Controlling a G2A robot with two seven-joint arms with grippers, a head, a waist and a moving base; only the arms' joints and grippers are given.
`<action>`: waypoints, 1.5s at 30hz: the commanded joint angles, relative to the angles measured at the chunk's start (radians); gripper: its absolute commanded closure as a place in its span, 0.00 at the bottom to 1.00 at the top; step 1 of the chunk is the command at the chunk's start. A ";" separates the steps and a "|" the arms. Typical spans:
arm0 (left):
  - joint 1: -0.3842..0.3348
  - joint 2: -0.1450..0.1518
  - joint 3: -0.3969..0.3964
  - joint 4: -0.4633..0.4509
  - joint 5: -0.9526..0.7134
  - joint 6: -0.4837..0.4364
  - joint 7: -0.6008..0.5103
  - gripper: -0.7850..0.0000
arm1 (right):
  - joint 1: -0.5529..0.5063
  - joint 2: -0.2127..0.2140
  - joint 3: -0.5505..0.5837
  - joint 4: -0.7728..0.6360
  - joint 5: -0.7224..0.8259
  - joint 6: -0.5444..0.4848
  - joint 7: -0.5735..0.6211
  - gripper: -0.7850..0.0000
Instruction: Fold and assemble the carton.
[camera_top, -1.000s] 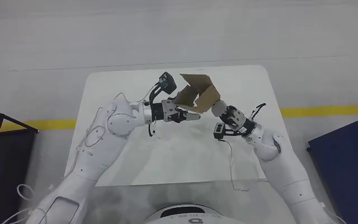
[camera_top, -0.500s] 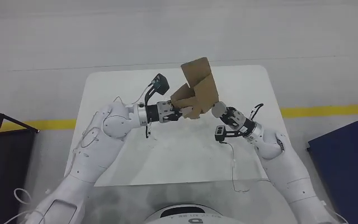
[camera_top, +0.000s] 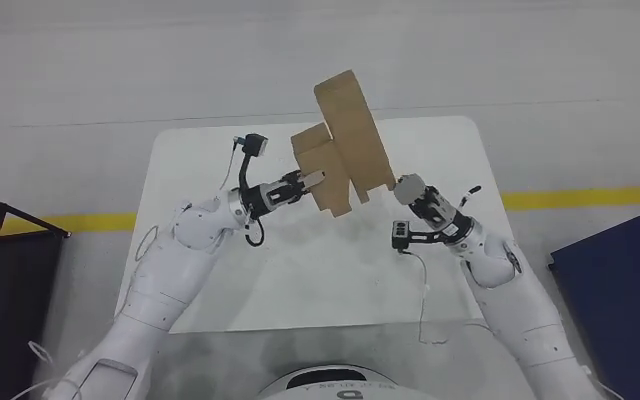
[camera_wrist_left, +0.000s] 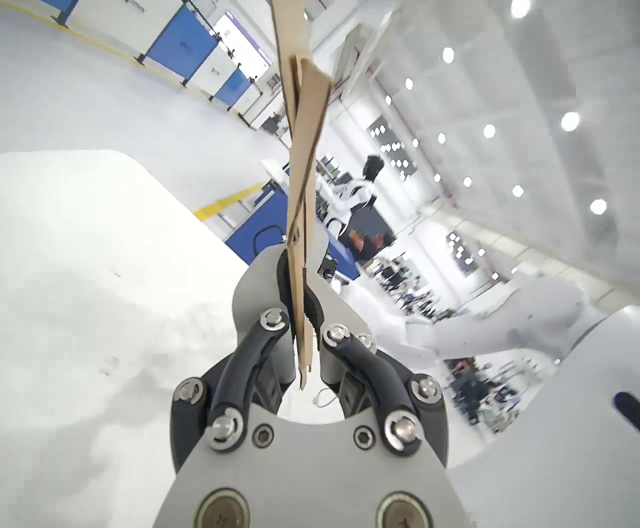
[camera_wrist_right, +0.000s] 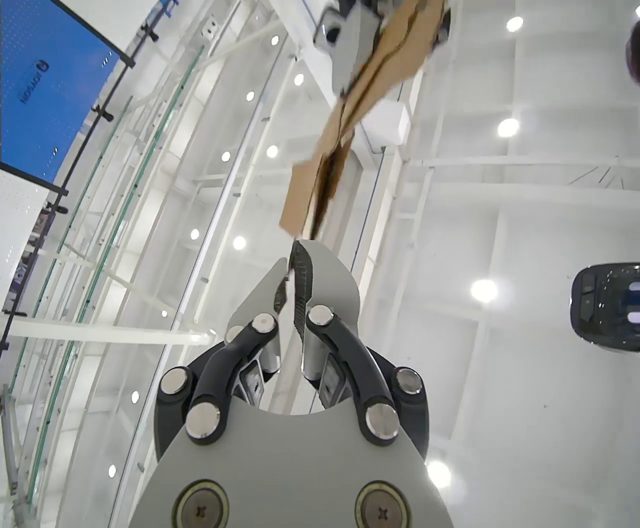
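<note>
Looking down from the top, the biggest thing was the white table with rounded corners (camera_top: 300, 270), and the task's thing wasn't resting on it. The brown corrugated cardboard carton (camera_top: 345, 140) was held up in the air between the two arms, toward the table's far side. It looked folded flat, with its panels facing up, its flaps loose, and the whole thing tilted. Holding it up probably made sense, since the flaps had room to swing with no tabletop in the way.

The left gripper (camera_wrist_left: 299, 265) was clenched on the carton, with a flap sandwiched edge-on between its fingers. That made it the anchor that carried the weight. The right gripper (camera_wrist_right: 296, 250) sat at the carton's opposite lower corner with its fingers slightly apart and opening. The card's edge came right up to the tips, but no card was actually pinched. It was hard to tell whether it was there to steady or nudge that side while the shape got squared up, or was shifting for its next step. The folding seemed to have plenty left to do.
</note>
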 joint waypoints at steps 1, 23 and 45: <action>-0.004 -0.002 0.008 0.024 -0.077 0.045 -0.027 1.00 | -0.009 0.000 0.047 -0.009 -0.027 -0.028 0.060 0.00; -0.076 -0.044 0.100 0.065 -0.388 0.264 -0.205 1.00 | -0.020 -0.037 0.178 0.059 -0.962 -0.593 0.976 0.00; -0.021 0.001 -0.016 0.029 -0.254 0.303 -0.407 1.00 | -0.041 0.037 0.251 -0.228 -2.260 -1.006 1.000 0.00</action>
